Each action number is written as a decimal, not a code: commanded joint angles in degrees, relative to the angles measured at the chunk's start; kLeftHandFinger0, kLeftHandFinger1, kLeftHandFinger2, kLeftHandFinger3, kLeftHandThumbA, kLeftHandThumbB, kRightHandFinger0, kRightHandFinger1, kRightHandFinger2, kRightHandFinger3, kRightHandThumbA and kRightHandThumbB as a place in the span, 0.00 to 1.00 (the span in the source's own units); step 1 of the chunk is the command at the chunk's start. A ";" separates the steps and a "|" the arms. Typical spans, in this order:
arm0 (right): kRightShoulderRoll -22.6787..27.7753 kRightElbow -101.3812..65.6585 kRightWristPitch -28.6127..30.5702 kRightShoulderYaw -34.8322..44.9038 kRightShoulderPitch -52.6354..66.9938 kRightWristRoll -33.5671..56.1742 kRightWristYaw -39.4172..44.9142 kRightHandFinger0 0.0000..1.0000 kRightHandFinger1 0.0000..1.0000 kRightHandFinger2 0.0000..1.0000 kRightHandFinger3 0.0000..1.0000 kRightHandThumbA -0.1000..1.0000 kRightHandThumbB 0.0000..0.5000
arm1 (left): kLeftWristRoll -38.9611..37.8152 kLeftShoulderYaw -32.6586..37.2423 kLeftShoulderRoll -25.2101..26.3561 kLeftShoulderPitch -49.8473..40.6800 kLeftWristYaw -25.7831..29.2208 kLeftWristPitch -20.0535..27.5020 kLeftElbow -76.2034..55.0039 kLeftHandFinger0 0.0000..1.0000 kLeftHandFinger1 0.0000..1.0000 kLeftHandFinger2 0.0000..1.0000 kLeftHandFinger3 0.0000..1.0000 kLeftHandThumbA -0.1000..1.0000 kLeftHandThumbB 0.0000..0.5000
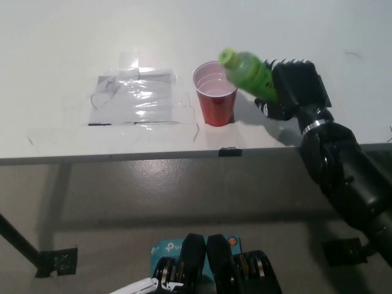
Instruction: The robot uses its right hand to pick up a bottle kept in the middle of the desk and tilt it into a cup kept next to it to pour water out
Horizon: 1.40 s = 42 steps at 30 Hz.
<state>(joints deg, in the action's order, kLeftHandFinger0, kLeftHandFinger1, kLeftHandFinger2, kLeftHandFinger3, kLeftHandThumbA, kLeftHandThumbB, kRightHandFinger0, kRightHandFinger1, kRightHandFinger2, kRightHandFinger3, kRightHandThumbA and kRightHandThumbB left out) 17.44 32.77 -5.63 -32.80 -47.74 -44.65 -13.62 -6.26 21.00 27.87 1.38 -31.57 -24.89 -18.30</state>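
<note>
Above the white desk [61, 37], the black right hand [293, 87] grasps the green bottle [248, 70], tilted steeply leftward so its green cap [228, 57] hangs over the rim of the red plastic cup [215, 92]. Clear taped plastic sheet [135, 98] lies left of the cup.

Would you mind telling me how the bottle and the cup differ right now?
The bottle is green; the cup is red. The bottle is tilted, held off the desk by the right hand; the cup stands upright on the desk. The bottle is capped; the cup is open-topped. The bottle's cap sits over the cup's rim.
</note>
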 commanded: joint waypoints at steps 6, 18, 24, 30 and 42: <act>4.02 -2.98 -2.51 -5.20 -8.38 -10.22 10.16 0.00 0.02 0.14 0.49 0.09 0.05 | -0.59 -0.39 0.86 0.60 -1.36 -0.49 -1.38 1.00 1.00 1.00 1.00 0.39 1.00; 6.16 -2.56 -4.67 -6.16 -11.16 -14.47 17.02 0.00 0.14 0.37 0.43 0.07 0.00 | -0.27 -0.36 0.99 0.90 -2.01 -0.92 -1.37 1.00 1.00 1.00 1.00 0.39 1.00; 6.17 -2.84 -3.78 -5.76 -12.59 -15.82 17.33 0.00 0.10 0.34 0.32 0.02 0.02 | -0.44 -0.49 0.74 0.92 -2.16 0.01 -0.80 1.00 1.00 1.00 1.00 0.40 1.00; 6.00 -3.70 -4.06 -5.76 -12.80 -17.02 20.34 0.00 0.12 0.34 0.34 0.04 0.00 | -0.25 -0.56 0.99 0.51 -1.92 -0.67 -1.43 1.00 1.00 1.00 1.00 0.40 1.00; 7.40 -5.32 -2.58 -5.49 -13.62 -19.77 21.28 0.01 0.18 0.40 0.14 0.00 0.02 | -0.23 -0.59 0.63 0.50 -1.74 -0.70 -1.22 1.00 1.00 1.00 1.00 0.38 1.00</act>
<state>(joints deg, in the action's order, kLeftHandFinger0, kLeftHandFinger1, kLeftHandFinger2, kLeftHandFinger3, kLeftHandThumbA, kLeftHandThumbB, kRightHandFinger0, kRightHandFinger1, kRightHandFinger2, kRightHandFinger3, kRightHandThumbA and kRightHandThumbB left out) 22.66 29.72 -8.56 -39.21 -56.47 -61.41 7.26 -6.22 20.90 27.88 1.70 -32.67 -25.33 -18.30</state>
